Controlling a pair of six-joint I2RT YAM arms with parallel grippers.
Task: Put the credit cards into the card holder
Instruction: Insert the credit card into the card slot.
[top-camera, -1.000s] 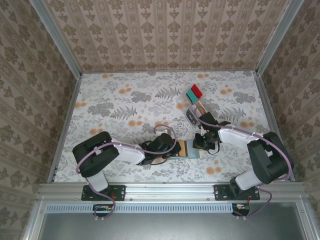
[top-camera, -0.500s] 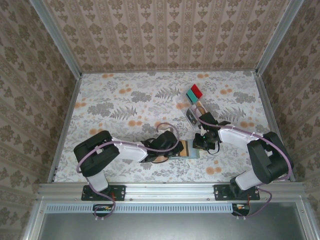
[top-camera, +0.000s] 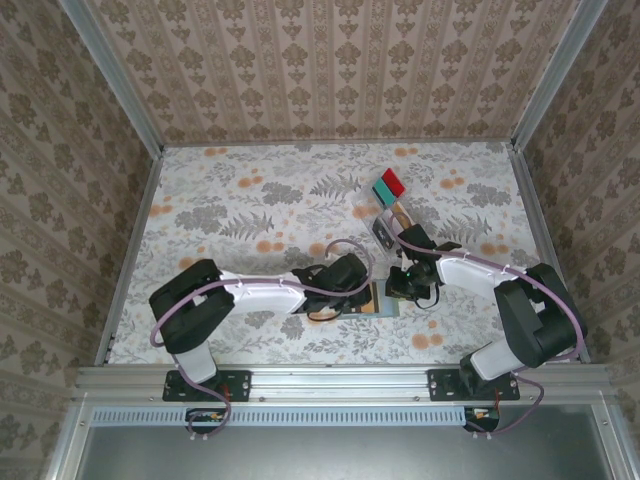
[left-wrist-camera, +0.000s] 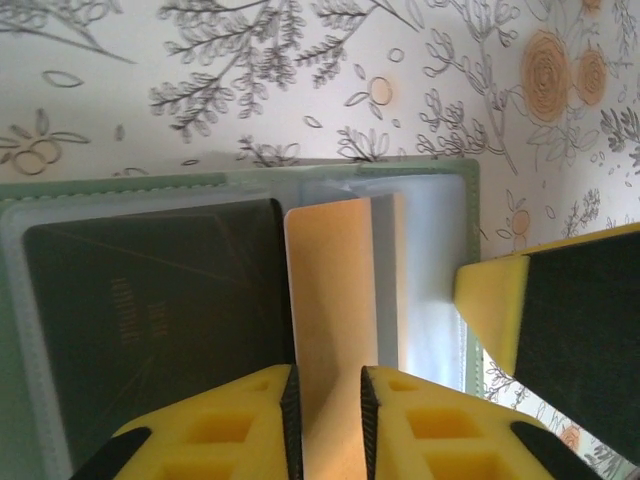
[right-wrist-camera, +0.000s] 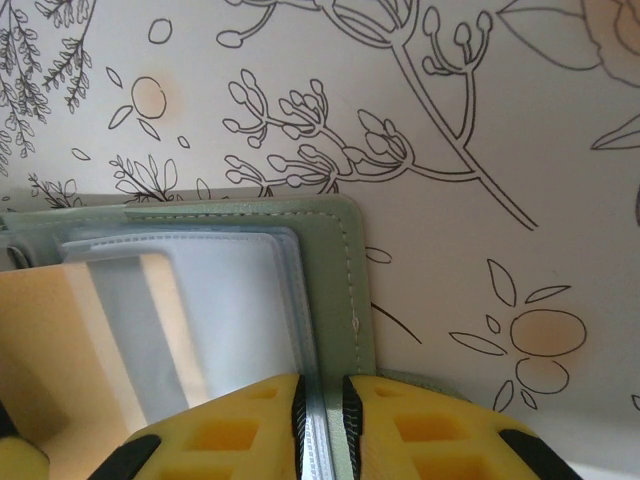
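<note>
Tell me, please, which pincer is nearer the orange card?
Left. The left pincer sits right over the orange card; the right pincer clamps the card holder beside it.

Grey-green card holder (left-wrist-camera: 100, 187), orange card (left-wrist-camera: 330, 300)

The right end effector (right-wrist-camera: 322, 402) has its yellow fingers (right-wrist-camera: 225, 425) pinched on the edge of the grey-green card holder (right-wrist-camera: 335, 260), which lies open on the floral surface (right-wrist-camera: 450, 140). Inside the holder, a tan-orange card (right-wrist-camera: 50, 345) sits partly under a clear sleeve (right-wrist-camera: 230, 300).
</note>
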